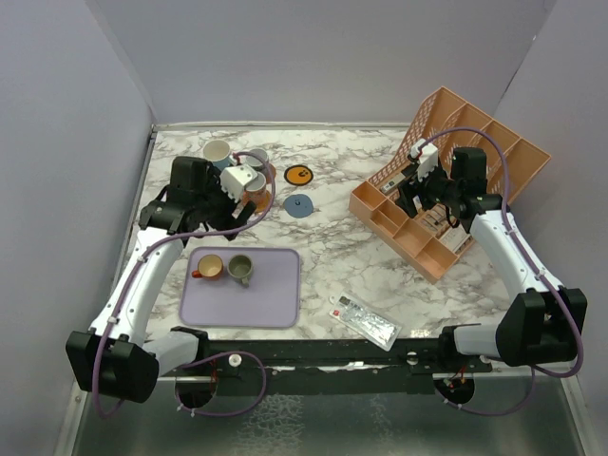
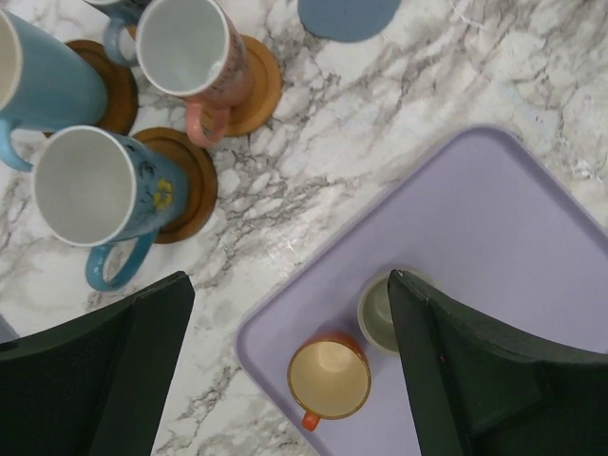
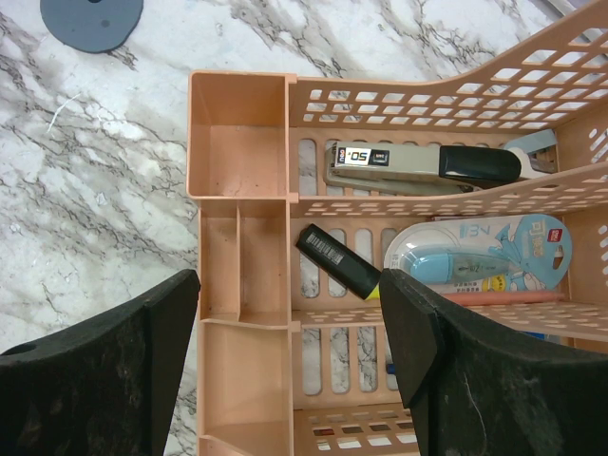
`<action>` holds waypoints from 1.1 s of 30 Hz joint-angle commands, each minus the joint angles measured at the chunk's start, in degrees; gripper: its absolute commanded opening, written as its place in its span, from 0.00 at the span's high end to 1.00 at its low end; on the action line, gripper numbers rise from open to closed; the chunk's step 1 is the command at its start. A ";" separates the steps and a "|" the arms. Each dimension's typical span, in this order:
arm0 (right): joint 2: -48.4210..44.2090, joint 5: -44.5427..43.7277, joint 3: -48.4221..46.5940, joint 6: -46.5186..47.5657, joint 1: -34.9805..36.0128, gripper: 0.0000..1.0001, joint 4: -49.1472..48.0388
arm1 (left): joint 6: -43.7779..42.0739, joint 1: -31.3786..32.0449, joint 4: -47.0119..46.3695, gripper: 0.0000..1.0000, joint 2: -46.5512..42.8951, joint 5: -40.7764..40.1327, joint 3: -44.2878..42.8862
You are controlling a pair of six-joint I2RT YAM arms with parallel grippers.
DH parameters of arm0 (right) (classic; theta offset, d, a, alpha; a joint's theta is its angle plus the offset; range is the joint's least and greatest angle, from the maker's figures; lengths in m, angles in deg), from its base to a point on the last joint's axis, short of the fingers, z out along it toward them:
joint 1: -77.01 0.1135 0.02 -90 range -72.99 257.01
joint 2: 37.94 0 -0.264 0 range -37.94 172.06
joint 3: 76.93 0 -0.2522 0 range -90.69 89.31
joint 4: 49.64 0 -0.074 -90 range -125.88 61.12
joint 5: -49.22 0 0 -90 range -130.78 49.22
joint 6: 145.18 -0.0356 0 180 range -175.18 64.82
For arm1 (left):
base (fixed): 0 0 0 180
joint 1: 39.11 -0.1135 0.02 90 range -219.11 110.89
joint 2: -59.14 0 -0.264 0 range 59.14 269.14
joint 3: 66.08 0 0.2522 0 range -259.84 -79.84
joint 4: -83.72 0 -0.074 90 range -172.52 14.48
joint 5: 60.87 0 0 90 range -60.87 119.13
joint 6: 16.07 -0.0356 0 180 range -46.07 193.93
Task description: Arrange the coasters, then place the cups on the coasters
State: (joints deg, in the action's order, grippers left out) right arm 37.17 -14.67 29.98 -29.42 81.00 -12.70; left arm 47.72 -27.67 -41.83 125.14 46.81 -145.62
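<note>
Four cups stand at the back left: a light blue cup (image 2: 47, 85) on a dark brown coaster (image 2: 116, 87), a blue flowered cup (image 2: 95, 190) on a brown coaster (image 2: 195, 185), a pale cup with a salmon handle (image 2: 185, 47) on a tan-orange coaster (image 2: 261, 85), and a grey-blue cup behind it. An orange cup (image 2: 328, 378) and an olive-green cup (image 2: 378, 313) sit on the lavender tray (image 2: 494, 247). The orange coaster with a black mark (image 1: 300, 174) and the grey-blue coaster (image 1: 299, 205) lie bare. My left gripper (image 2: 290, 370) hangs open high above the orange cup, holding nothing. My right gripper (image 3: 290, 351) is open over the orange organiser (image 3: 242, 171).
The slotted organiser (image 1: 446, 142) leans at the back right, holding a stapler (image 3: 418, 163), a black marker (image 3: 337, 261) and a blue correction tape (image 3: 475, 256). A clear packet (image 1: 366, 321) lies near the front edge. Grey walls close in the table.
</note>
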 commanded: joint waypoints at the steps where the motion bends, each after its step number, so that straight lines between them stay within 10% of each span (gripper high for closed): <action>1: -0.15 0.42 0.27 -0.10 -0.39 0.22 0.01 | -6.00 0.62 4.09 0.15 -1.46 0.93 4.00; 33: 2.83 -0.65 -0.20 0.04 -0.39 0.22 1.02 | -6.89 3.92 5.24 0.63 13.22 -1.47 12.84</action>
State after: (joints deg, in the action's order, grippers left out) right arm 39.75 -14.74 29.98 -29.42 81.00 -12.31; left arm 41.47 -24.81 -35.54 137.44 43.96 -133.27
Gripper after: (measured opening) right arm 0.779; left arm 0.393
